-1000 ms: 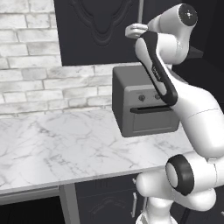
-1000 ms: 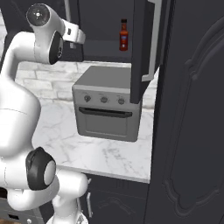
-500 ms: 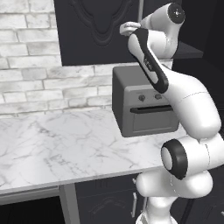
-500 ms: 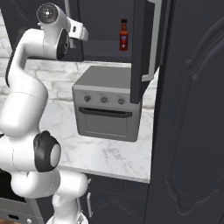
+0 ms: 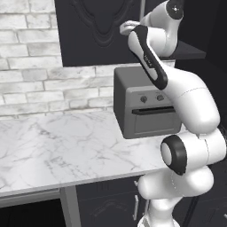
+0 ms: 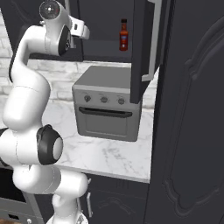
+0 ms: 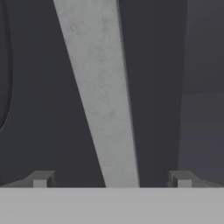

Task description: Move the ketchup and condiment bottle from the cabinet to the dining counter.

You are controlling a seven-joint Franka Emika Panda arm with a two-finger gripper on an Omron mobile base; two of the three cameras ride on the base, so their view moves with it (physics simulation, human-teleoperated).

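1. Wall cabinet: dark charcoal, mounted above the marble counter; one door swung open w/ silver bar handle along its edge, other door shut, carved panel facing left base cam.
2. Arm: rises from base, elbow bent, forearm reaching up to cabinet height; wrist folded over at top so hand sits level w/ cabinet shelf, left of the open bay in right base view.
3. Toaster oven: grey, on the marble counter vs. brick wall, directly under the cabinet; arm passes in front of it in left base view.
4. Condiment bottle: dark brown-red, black cap, pale label, upright on cabinet shelf inside the open bay, well apart from the hand.
5. Gripper: fingers spread wide, nothing between them; hand cam looks at dark panels w/ a pale grey strip running diagonally btwn the tips.
6. Ketchup: can't tell where it is.
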